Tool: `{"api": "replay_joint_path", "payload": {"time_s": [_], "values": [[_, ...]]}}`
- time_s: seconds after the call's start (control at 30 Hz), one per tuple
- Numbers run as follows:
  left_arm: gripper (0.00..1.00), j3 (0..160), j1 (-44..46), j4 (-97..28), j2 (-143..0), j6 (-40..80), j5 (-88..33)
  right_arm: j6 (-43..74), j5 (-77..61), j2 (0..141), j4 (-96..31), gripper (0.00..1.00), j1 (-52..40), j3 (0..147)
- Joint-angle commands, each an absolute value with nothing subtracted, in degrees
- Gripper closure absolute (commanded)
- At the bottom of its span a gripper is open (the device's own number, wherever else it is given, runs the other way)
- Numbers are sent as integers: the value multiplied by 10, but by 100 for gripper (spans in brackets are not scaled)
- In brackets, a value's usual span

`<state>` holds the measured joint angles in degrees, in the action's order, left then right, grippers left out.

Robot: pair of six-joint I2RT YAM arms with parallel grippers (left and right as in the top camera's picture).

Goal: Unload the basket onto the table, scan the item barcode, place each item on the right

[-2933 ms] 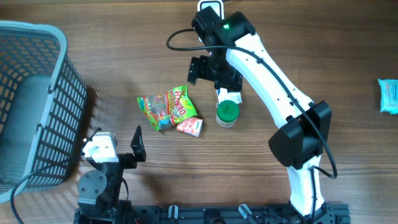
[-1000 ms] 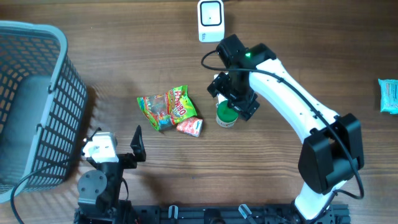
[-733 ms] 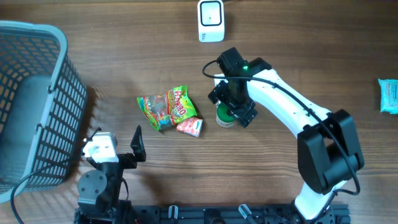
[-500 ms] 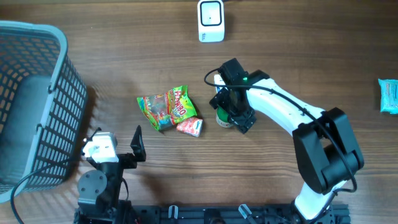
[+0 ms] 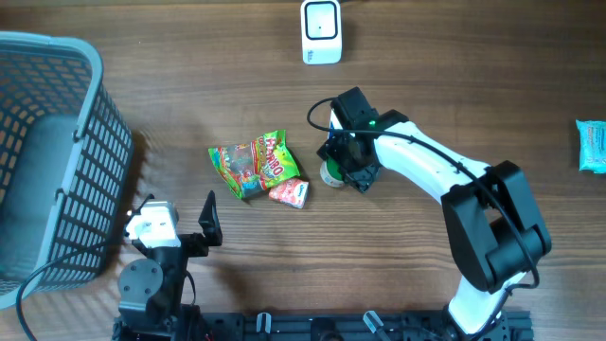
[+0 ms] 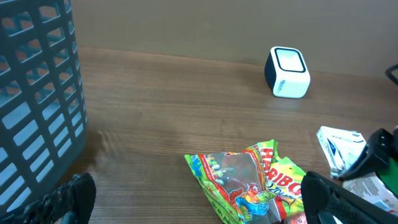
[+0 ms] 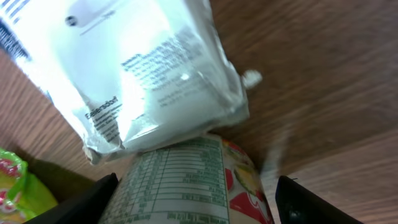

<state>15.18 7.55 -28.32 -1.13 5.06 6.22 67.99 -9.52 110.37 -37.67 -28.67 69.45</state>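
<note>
Basket (image 6: pixel 37 93) L, scanner (image 6: pixel 287 73) top ctr, candy bag (image 6: pixel 249 180) ctr.

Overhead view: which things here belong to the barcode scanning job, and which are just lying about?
Part of the job:
- scanner
- cup, the item being picked
- right gripper, jaws either side of the cup

Lying about:
- Haribo bag
- red packet
- white pouch, touching the cup
- basket
- blue packet
</note>
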Motion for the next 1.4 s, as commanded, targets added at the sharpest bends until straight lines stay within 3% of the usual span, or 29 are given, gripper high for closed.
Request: {"api": "replay_joint_path", "payload": {"time_s": [0.0,0.1,0.47,0.87,1.0,1.2,1.37], "values": [[0,148,78,-282,-8,54,71,662,-93,1166,-373,37,-289,670],[0,148,78,-282,-8,54,71,658,-112,1166,-356,38,-289,671],[0,148,78,-282,-8,54,71,538,-386,1076,-345,41,-265,712],[0,148,78,-282,-8,54,71,370,-483,882,-601,41,-108,712],[0,148,78,-282,-8,54,71,312,-566,883,-611,41,-101,709],[0,148,78,-282,-8,54,71,243,-553,883,-645,41,-101,709],[0,148,78,-282,-8,54,71,130,-553,869,-753,41,-101,709]]}}
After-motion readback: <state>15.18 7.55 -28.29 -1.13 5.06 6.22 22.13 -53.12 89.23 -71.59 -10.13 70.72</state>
